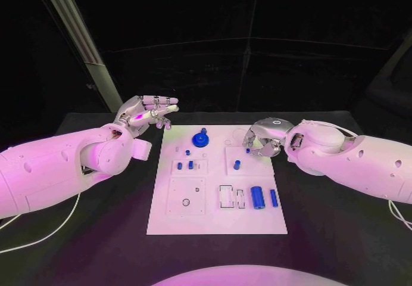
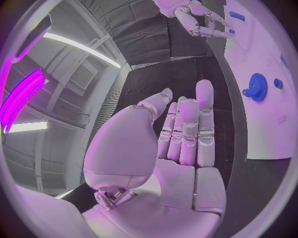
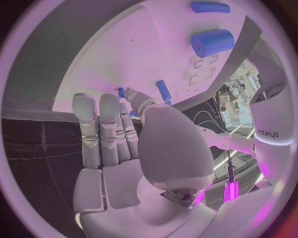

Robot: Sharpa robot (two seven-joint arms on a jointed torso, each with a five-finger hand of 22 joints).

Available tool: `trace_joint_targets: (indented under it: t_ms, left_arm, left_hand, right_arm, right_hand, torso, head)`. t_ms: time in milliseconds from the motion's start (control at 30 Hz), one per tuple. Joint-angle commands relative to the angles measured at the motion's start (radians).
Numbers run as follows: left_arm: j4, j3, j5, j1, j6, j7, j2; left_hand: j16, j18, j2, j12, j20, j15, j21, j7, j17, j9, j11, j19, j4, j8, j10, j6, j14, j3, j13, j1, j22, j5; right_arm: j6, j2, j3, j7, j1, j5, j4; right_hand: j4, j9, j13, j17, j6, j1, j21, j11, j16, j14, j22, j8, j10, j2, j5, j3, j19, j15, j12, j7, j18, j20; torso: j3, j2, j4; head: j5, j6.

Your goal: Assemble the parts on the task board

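Note:
The white task board [image 1: 215, 208] lies in the middle of the table. A blue gear [image 1: 199, 140] [image 2: 257, 87] stands near its far edge, with several small blue pegs [image 1: 180, 166] behind the middle. Two blue cylinders, a thick one [image 1: 256, 193] [image 3: 211, 42] and a thin one [image 1: 274, 198] [image 3: 210, 7], lie at the right. My left hand [image 1: 146, 112] [image 2: 186, 129] hangs in the air beyond the board's far left corner, fingers stretched, holding nothing. My right hand [image 1: 264, 138] [image 3: 118, 134] hovers over the far right corner, fingers pointing down near a small blue peg [image 1: 247, 151] [image 3: 163, 91], nothing in its grasp.
A grey slanted post [image 1: 86, 53] rises behind the table at the far left. White cables [image 1: 43, 238] trail over the black table under my left arm. Recessed slots [image 1: 225, 196] and a square plate [image 1: 186, 196] mark the board's near half.

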Motion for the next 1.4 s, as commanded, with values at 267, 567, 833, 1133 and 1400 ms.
trace_joint_targets:
  t_ms: [267, 567, 833, 1133, 1400]
  left_arm:
    - [0.001, 0.001, 0.016, 0.002, -0.011, 0.018, -0.001]
    - [-0.002, 0.0, 0.016, 0.001, -0.01, 0.012, -0.001]
    - [-0.004, 0.0, 0.016, 0.001, -0.01, 0.007, -0.002]
    - [-0.005, 0.0, 0.016, 0.001, -0.011, 0.003, -0.004]
    - [-0.007, 0.0, 0.016, 0.001, 0.001, 0.006, -0.008]
  left_hand:
    - [-0.006, 0.006, 0.006, 0.005, 0.003, -0.003, -0.004, 0.004, -0.001, -0.001, 0.001, -0.007, 0.001, 0.0, -0.001, -0.004, -0.007, -0.001, 0.001, -0.004, -0.002, 0.006]
    - [-0.006, 0.006, 0.006, 0.006, 0.003, -0.002, -0.005, 0.005, -0.003, -0.001, 0.002, -0.007, 0.001, 0.0, -0.002, -0.005, -0.008, -0.001, 0.001, -0.003, -0.003, 0.006]
    - [-0.006, 0.006, 0.006, 0.006, 0.003, -0.002, -0.005, 0.005, -0.003, -0.001, 0.002, -0.007, 0.0, 0.0, -0.003, -0.006, -0.008, -0.001, 0.001, -0.003, -0.003, 0.006]
    - [-0.007, 0.006, 0.006, 0.007, 0.003, -0.002, -0.006, 0.006, -0.004, -0.002, 0.003, -0.006, -0.001, -0.001, -0.005, -0.007, -0.008, -0.001, 0.001, -0.002, -0.004, 0.006]
    - [-0.008, 0.006, 0.006, 0.011, 0.004, -0.001, -0.008, 0.007, -0.008, -0.002, 0.004, -0.006, -0.005, -0.001, -0.009, -0.009, -0.01, 0.0, 0.001, 0.004, -0.005, 0.007]
  right_arm:
    - [0.044, 0.014, 0.0, -0.012, -0.01, -0.039, -0.015]
    - [0.048, 0.026, 0.0, -0.019, -0.015, -0.057, -0.024]
    - [0.041, 0.034, 0.0, -0.038, -0.017, -0.083, -0.025]
    - [-0.009, 0.032, 0.0, -0.056, -0.019, -0.111, -0.014]
    - [-0.088, 0.002, 0.0, -0.068, -0.02, -0.108, 0.03]
  right_hand:
    - [-0.011, 0.002, -0.026, 0.039, 0.03, 0.001, 0.022, -0.006, 0.024, 0.009, 0.027, 0.007, 0.033, 0.011, -0.016, 0.041, 0.015, -0.003, 0.002, -0.005, -0.012, -0.001]
    - [-0.02, 0.004, -0.044, 0.068, 0.053, -0.004, 0.038, -0.012, 0.041, 0.011, 0.047, 0.011, 0.059, 0.02, -0.022, 0.073, 0.02, -0.008, 0.006, -0.011, -0.014, -0.005]
    - [-0.032, 0.01, -0.049, 0.166, 0.107, -0.003, 0.09, -0.031, 0.097, 0.031, 0.126, 0.029, 0.112, 0.049, -0.069, 0.105, 0.048, -0.021, 0.025, -0.03, -0.027, -0.015]
    - [-0.046, 0.015, -0.049, 0.207, 0.141, -0.003, 0.165, -0.043, 0.125, 0.036, 0.247, 0.039, 0.147, 0.07, -0.082, 0.129, 0.091, -0.031, 0.032, -0.041, -0.046, -0.024]
    - [-0.055, 0.015, -0.052, 0.215, 0.142, -0.006, 0.198, -0.043, 0.131, 0.034, 0.301, 0.036, 0.149, 0.067, -0.076, 0.139, 0.108, -0.031, 0.027, -0.04, -0.056, -0.026]
  torso:
    - [0.0009, 0.0, -0.0007]
    - [0.0003, 0.0, -0.0009]
    - [-0.0001, -0.001, -0.0001]
    - [0.0001, -0.002, -0.0011]
    - [-0.0004, -0.002, -0.0018]
  head:
    - [-0.001, -0.006]
    - [-0.003, -0.009]
    - [-0.005, -0.014]
    - [-0.006, -0.016]
    - [-0.007, -0.014]
